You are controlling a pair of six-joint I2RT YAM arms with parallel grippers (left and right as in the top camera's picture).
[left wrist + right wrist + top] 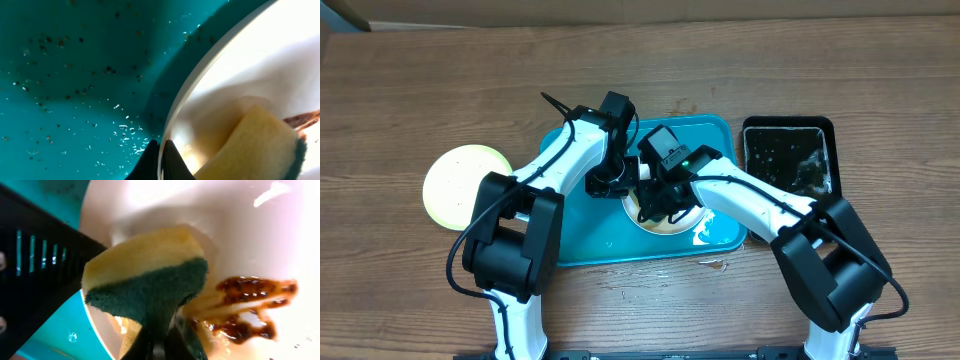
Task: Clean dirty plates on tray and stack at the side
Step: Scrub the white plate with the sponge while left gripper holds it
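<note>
So the white plate sat inside the tray, toward its near right part, and both hands were right on top of it. It had a brown sauce smear across its inner surface, dark and streaky, with a thinner tan film around it. The sponge, yellow on one face and dark green scrubby on the other, was pressed against the plate just beside that smear, green side toward the wrist camera.

The right hand was clamped on the sponge, fingers pinched into the lower edge of the green layer. The left hand came in from the plate's left side. We could see its two dark fingertips closed on the plate's rim, one inside and one outside. From that wrist view the sponge showed just past the rim, resting in the plate.

The tray floor around the plate was wet, with droplets and lots of small dark specks. The yellow-green plate lay on the worktop off the tray's left end, well apart from both hands. The black tray sat just beside the turquoise one on the right, glossy and wet looking.
</note>
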